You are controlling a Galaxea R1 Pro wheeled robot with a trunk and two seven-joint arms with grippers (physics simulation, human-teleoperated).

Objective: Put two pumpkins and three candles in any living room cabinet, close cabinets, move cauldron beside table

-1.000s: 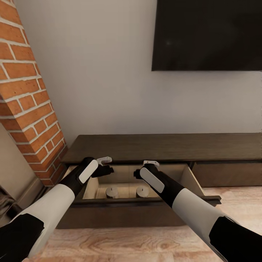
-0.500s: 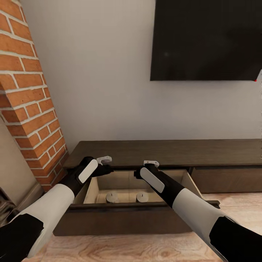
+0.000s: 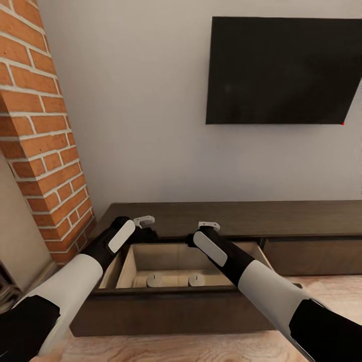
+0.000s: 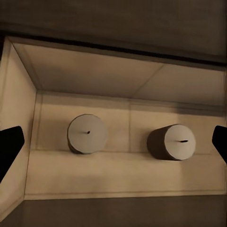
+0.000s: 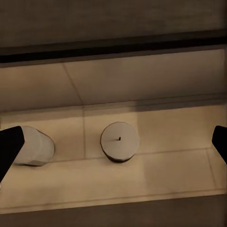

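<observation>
Dark-brown cabinet (image 3: 226, 213) sits lower in the head view than a second ago: the robot is backing off, view rising. Two candles (image 4: 88, 134) (image 5: 119, 140) stand apart in its open pale drawer (image 3: 151, 254). Left gripper (image 3: 146, 226) and right gripper (image 3: 207, 229) hover above, spread wide, empty. Probably fetching more comes next.
</observation>
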